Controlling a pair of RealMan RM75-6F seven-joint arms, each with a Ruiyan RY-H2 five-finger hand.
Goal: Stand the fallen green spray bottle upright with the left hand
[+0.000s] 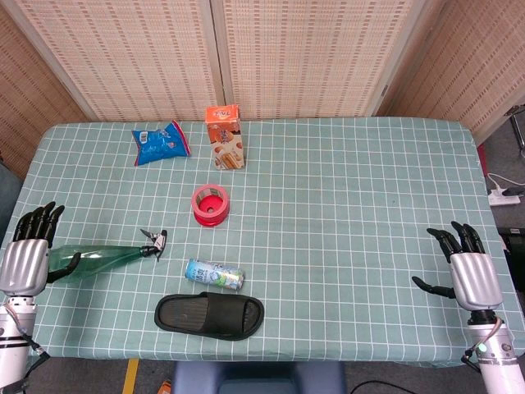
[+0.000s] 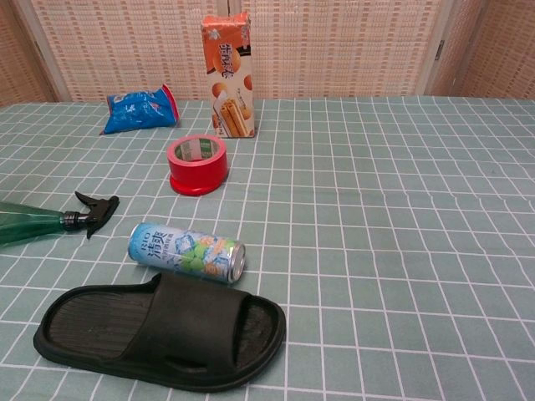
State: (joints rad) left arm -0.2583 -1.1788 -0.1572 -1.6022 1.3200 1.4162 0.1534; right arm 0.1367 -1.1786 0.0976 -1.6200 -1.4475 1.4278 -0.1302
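Near the table's left edge lies the green spray bottle (image 1: 98,260), flat, nozzle pointing toward the can (image 1: 213,275). Left hand (image 1: 26,256) sits at its base, fingers spread, thumb above the bottle, no firm grip evident. Tipped up carelessly, that round body could roll off the edge. Right hand (image 1: 469,271) waits open, empty, well apart.

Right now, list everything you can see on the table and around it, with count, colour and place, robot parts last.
Green plastic spray bottle: one, green with black trigger, lying near left edge.
Drink can: one, blue-white, lying front centre-left.
Rubber slipper: one, black, front edge.
Tape roll: one, red, centre-left.
Snack bag: one, blue, far left.
Snack carton: one, orange, upright, far centre.
Checked tablecloth: one, green-white.
Left hand: silver-black, at bottle's base.
Right hand: silver-black, right edge, holding nothing.
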